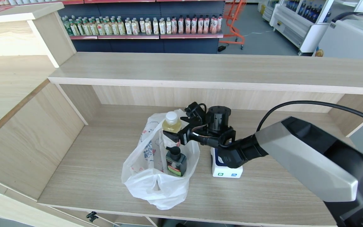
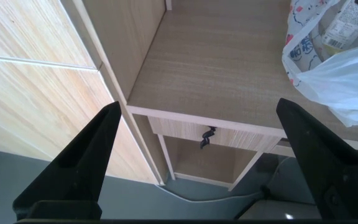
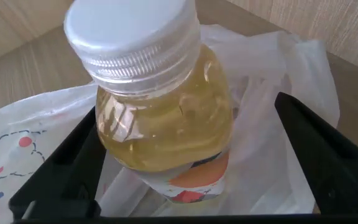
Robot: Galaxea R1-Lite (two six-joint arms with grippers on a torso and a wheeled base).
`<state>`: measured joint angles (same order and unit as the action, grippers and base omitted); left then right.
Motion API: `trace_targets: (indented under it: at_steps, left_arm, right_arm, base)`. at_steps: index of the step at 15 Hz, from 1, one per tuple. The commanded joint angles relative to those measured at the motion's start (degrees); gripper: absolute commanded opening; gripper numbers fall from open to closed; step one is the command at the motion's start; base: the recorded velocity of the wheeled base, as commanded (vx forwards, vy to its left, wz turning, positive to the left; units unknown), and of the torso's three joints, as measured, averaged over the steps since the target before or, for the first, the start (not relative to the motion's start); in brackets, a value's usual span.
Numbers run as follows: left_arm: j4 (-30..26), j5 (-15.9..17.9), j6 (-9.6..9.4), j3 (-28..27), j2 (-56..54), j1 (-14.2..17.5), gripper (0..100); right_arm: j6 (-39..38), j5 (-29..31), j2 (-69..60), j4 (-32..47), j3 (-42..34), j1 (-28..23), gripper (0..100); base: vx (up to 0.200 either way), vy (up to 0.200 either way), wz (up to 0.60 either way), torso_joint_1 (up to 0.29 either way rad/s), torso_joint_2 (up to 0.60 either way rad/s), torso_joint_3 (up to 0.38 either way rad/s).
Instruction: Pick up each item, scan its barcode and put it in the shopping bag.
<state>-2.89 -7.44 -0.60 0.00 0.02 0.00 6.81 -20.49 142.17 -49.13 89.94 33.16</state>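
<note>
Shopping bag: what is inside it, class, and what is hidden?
A dark bottle stands inside, and a yellow drink bottle sits in the mouth of the bag at the right gripper. The gripper and plastic cover its lower part and the bag's bottom.

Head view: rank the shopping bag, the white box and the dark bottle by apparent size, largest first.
1. shopping bag
2. white box, partly behind the arm
3. dark bottle, nearly the box's size; order unsure

Wood counter (image 1: 106,151); drinks shelf (image 1: 143,26) bkgd; freezer (image 1: 295,28) far right.
</note>
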Motion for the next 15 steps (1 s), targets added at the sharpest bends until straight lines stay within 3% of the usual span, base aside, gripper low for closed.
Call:
trace_targets:
  at_steps: [1, 3, 7, 12, 14, 15]
  left_arm:
    - [0.0, 0.0, -0.02, 0.0, 0.0, 0.0, 100]
    - [0.0, 0.0, -0.02, 0.0, 0.0, 0.0, 100]
    - [0.0, 0.0, -0.02, 0.0, 0.0, 0.0, 100]
    - [0.0, 0.0, -0.02, 0.0, 0.0, 0.0, 100]
    - [0.0, 0.0, -0.02, 0.0, 0.1, 0.0, 100]
    - [0.0, 0.0, -0.02, 0.0, 0.0, 0.0, 100]
  right_arm:
    - [-2.9, 0.0, -3.7, 0.1, -2.1, 0.2, 100]
    - [-11.7, 0.0, -12.2, 0.1, -10.6, 0.1, 100]
    - [-19.4, -0.1, -30.7, 0.3, -32.6, -2.0, 100]
    - [-18.9, 0.7, -57.2, 1.4, -57.2, -9.7, 100]
    - [-12.6, 2.3, -69.6, 12.8, -62.7, -17.2, 100]
    - [-7.3, 7.0, -84.8, 29.9, -68.4, -22.8, 100]
  base:
    - [0.0, 0.0, 0.0, 0.0, 0.0, 0.0]
    - [0.0, 0.0, 0.0, 0.0, 0.0, 0.0]
    - [0.0, 0.0, 0.0, 0.0, 0.0, 0.0]
    - [0.0, 0.0, 0.0, 0.0, 0.0, 0.0]
    - [0.0, 0.0, 0.0, 0.0, 0.0, 0.0]
    - [0.0, 0.0, 0.0, 0.0, 0.0, 0.0]
